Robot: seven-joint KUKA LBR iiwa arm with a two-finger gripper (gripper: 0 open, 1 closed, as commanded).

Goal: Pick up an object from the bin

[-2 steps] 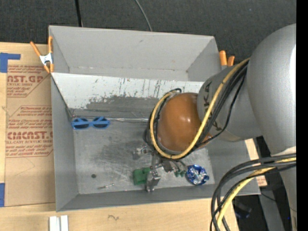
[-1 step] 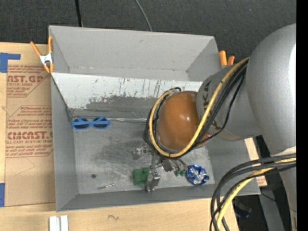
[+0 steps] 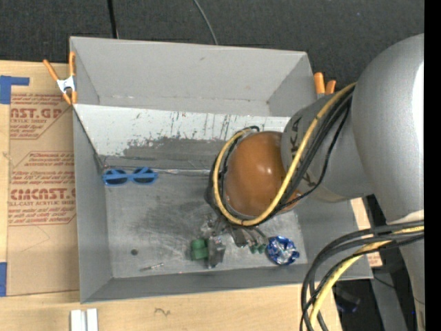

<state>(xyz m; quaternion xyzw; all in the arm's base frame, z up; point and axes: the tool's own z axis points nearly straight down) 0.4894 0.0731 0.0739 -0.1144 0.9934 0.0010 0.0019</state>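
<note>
One small green block (image 3: pixel 200 249) lies near the middle of the bin's (image 3: pixel 93 219) front edge, too stubby to show any long axis or heading. Just beside its right, the gripper (image 3: pixel 219 245) hangs low; its width cannot be told.

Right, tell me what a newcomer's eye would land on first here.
The arm's orange-brown wrist cover, ringed by cables, dominates the right of the grey bin, with the pincer low near the front wall beside a small green object. A crumpled blue-and-white object lies just right of it, and a blue glasses-shaped piece sits alone at the far left.
</note>
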